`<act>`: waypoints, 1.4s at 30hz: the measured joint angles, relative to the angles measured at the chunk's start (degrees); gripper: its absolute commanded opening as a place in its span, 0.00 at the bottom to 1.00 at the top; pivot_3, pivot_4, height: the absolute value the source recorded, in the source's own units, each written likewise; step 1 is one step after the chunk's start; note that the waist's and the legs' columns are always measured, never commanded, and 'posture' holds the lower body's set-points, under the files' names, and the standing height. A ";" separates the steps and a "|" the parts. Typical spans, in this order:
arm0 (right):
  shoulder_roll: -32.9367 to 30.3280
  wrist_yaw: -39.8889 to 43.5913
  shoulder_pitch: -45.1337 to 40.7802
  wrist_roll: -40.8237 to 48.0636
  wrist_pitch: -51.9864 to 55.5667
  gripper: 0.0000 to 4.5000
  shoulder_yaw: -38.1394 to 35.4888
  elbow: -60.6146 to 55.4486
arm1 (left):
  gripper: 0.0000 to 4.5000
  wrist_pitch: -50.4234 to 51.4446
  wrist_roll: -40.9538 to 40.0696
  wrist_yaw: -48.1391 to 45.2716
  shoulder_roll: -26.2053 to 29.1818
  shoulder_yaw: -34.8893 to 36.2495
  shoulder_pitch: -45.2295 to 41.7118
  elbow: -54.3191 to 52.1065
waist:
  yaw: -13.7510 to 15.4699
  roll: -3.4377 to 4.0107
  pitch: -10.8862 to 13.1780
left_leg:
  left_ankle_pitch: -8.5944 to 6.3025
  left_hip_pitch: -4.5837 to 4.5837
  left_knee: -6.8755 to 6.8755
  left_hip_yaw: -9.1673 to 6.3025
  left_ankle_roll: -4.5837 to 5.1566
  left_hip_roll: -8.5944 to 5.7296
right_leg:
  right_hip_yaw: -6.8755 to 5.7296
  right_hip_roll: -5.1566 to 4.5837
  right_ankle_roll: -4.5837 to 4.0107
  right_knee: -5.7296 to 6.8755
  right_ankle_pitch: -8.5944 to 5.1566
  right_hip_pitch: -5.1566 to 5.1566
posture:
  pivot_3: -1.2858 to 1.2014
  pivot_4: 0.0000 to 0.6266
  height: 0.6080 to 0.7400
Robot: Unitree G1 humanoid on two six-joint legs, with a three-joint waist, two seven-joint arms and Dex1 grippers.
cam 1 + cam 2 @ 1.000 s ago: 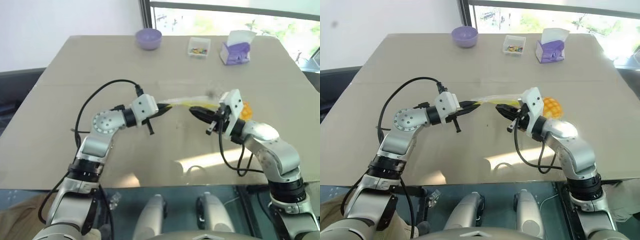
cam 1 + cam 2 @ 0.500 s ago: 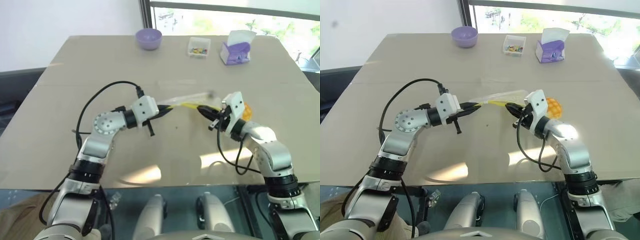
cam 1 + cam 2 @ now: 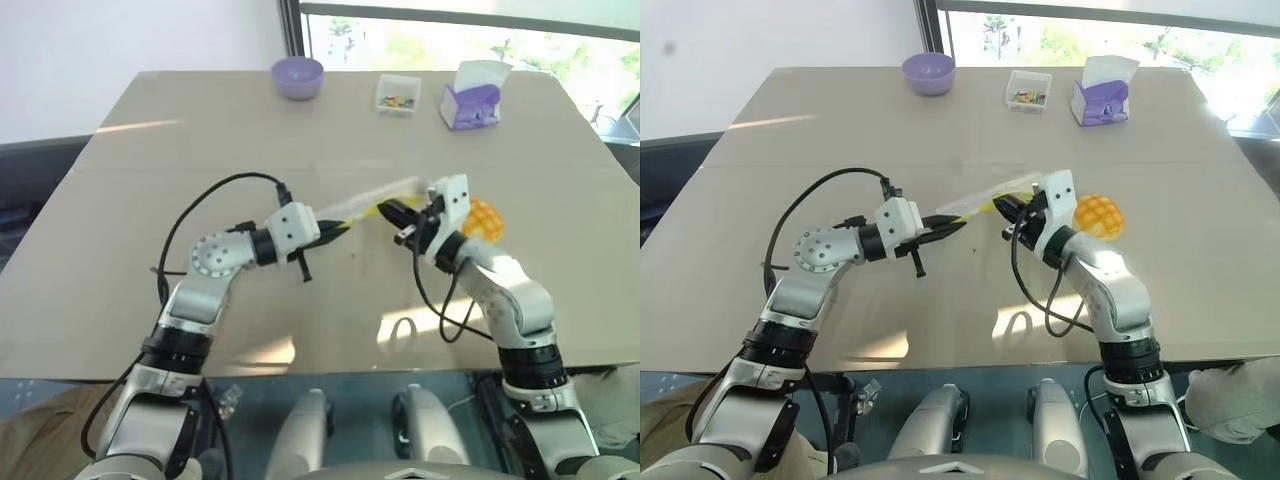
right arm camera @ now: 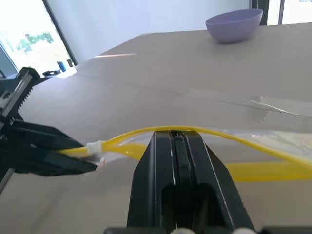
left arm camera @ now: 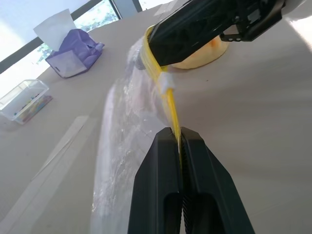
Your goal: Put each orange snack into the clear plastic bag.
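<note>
On the table (image 3: pixel 120 200), we hold the clear plastic bag (image 3: pixel 985 197) stretched between our arms, lifted; its yellow zip strip (image 5: pixel 171 111) now bows; our right gripper (image 3: pixel 1002 207), shut but empty, its tips inside the bag's mouth, has pushed toward our left gripper (image 3: pixel 952 222), which is pinching the strip; the orange snack (image 3: pixel 1098 215) lies just behind our right wrist.

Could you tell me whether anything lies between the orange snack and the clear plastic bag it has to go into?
The right pincer and its wrist: shut but empty, with the tips inside the clear plastic bag's mouth, they sit between the orange snack and the bag.
</note>
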 measured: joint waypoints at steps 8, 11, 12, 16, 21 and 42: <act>1.03 -3.86 -1.19 -5.45 -4.74 0.02 0.32 7.41 | 0.00 0.00 -1.50 -1.37 -0.31 0.01 0.56 -0.05 | -0.05 0.00 0.00 | 0.00 0.00 0.00 0.02 0.00 0.00 | 0.01 0.00 0.00 0.01 0.00 -0.02 | 0.52 0.24 0.44; 0.83 -4.12 -1.34 -7.07 -6.36 0.02 0.84 8.21 | 0.00 0.00 -1.77 -1.44 -0.31 0.03 0.61 -0.05 | -0.04 0.00 0.00 | 0.00 -0.01 0.00 0.02 0.00 0.00 | 0.00 0.00 0.00 0.01 0.00 -0.03 | 0.52 0.24 0.44; 1.52 -3.97 -1.34 -6.78 -6.62 0.02 0.53 8.54 | 0.00 0.00 -1.83 -1.45 -0.31 0.03 0.62 -0.05 | -0.06 0.00 0.00 | 0.00 -0.01 0.00 0.03 0.00 0.00 | 0.02 0.00 0.00 0.01 0.00 -0.03 | 0.52 0.24 0.44; 7.23 -3.75 -1.35 2.33 -3.15 0.02 -4.43 8.90 | 0.00 0.00 -2.22 -1.49 -0.31 0.03 0.79 -0.08 | -0.08 0.01 0.00 | 0.00 -0.01 0.00 0.01 0.00 0.01 | 0.02 0.02 0.00 0.04 0.00 -0.04 | 0.52 0.24 0.44; 8.91 -3.99 -1.53 7.44 0.08 0.02 -7.09 8.89 | 0.00 0.02 -2.27 -1.53 -0.31 0.06 1.15 -0.38 | -0.02 0.01 0.00 | 0.00 -0.01 0.00 0.01 0.00 0.00 | 0.03 0.02 0.00 0.03 0.00 -0.04 | 0.52 0.24 0.44; -1.18 -3.45 -4.83 -14.36 -18.37 0.02 6.63 11.19 | 0.00 4.74 -4.70 -3.52 -0.97 0.11 -1.01 -0.95 | -0.33 0.01 -0.01 | 0.00 -0.01 0.00 0.06 0.00 0.02 | 0.06 0.02 0.00 0.07 0.00 -0.07 | 0.52 0.24 0.44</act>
